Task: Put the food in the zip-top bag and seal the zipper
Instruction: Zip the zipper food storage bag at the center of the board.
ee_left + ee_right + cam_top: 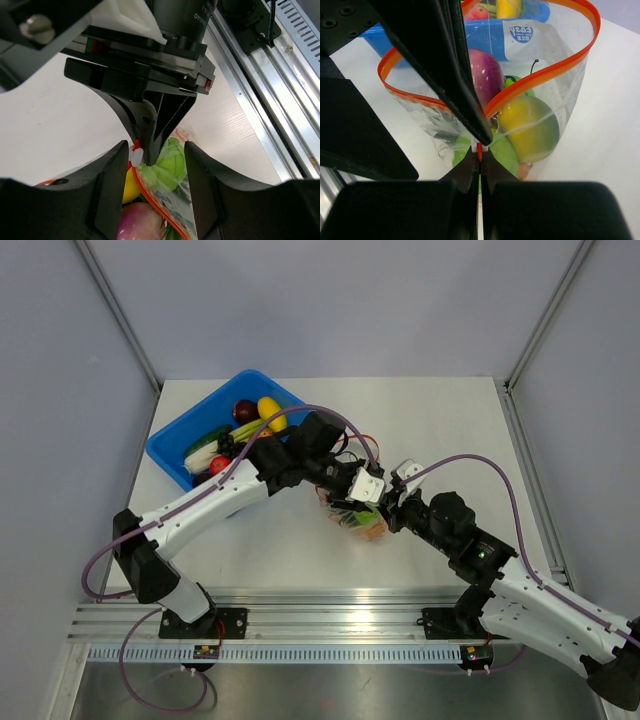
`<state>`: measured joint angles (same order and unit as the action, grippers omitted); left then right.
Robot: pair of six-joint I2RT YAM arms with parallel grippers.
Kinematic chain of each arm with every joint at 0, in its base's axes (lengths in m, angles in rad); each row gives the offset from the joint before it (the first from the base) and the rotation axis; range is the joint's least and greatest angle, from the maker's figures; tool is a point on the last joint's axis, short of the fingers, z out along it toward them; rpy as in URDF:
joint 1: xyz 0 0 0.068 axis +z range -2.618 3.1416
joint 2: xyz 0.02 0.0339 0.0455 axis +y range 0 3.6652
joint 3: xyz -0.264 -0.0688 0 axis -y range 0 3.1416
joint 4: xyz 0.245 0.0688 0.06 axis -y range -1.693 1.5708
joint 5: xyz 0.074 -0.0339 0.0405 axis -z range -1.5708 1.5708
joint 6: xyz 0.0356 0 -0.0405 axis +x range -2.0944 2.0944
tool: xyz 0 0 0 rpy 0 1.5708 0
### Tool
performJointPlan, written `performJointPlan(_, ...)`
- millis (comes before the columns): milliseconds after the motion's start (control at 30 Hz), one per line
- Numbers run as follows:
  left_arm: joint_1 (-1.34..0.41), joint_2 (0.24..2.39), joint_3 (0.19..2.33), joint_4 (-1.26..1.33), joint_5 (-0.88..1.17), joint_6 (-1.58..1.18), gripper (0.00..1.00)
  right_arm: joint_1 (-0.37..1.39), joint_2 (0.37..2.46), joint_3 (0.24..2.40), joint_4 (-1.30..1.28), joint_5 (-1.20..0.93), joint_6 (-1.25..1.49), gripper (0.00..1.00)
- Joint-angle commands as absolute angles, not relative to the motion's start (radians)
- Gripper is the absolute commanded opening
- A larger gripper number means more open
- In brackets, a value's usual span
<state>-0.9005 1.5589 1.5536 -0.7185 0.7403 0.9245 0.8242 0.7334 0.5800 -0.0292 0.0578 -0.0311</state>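
White tabletop, grey walls. Far left: 1 blue rectangular plastic bin held at least 4 colourful plastic toy food pieces. Next, the left gripper was released, jaws straddling the thin orange-red zipper strip. Centre: 1 clear crinkly zip-top bag, mouth gaping, at least 4 pieces inside. Rightmost, the right gripper was clenched on the strip's end. Judgement: film light, floppy, slippery; the strip looked stiffest, so pinch there.

Bright, even light; blurred wrist-view foregrounds.
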Motion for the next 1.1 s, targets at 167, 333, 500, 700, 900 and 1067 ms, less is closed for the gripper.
performJointPlan(167, -0.870, 1.588, 1.598, -0.632, 0.801, 0.859, 0.51, 0.833, 0.710, 0.637, 0.006, 0.038, -0.044, 0.00)
performJointPlan(333, -0.864, 1.615, 1.600, -0.637, 0.804, 0.848, 0.50, 0.833, 0.710, 0.637, 0.006, 0.040, -0.043, 0.00)
performJointPlan(500, -0.856, 1.617, 1.598, -0.637, 0.822, 0.831, 0.47, 0.833, 0.713, 0.638, 0.005, 0.038, -0.043, 0.00)
performJointPlan(700, -0.842, 1.603, 1.597, -0.634, 0.867, 0.821, 0.41, 0.833, 0.712, 0.638, 0.005, 0.044, -0.046, 0.00)
performJointPlan(900, -0.841, 1.621, 1.611, -0.661, 0.870, 0.821, 0.33, 0.833, 0.716, 0.643, 0.005, 0.041, -0.046, 0.00)
performJointPlan(1067, -0.841, 1.647, 1.649, -0.703, 0.879, 0.815, 0.19, 0.833, 0.735, 0.655, -0.023, 0.035, -0.049, 0.00)
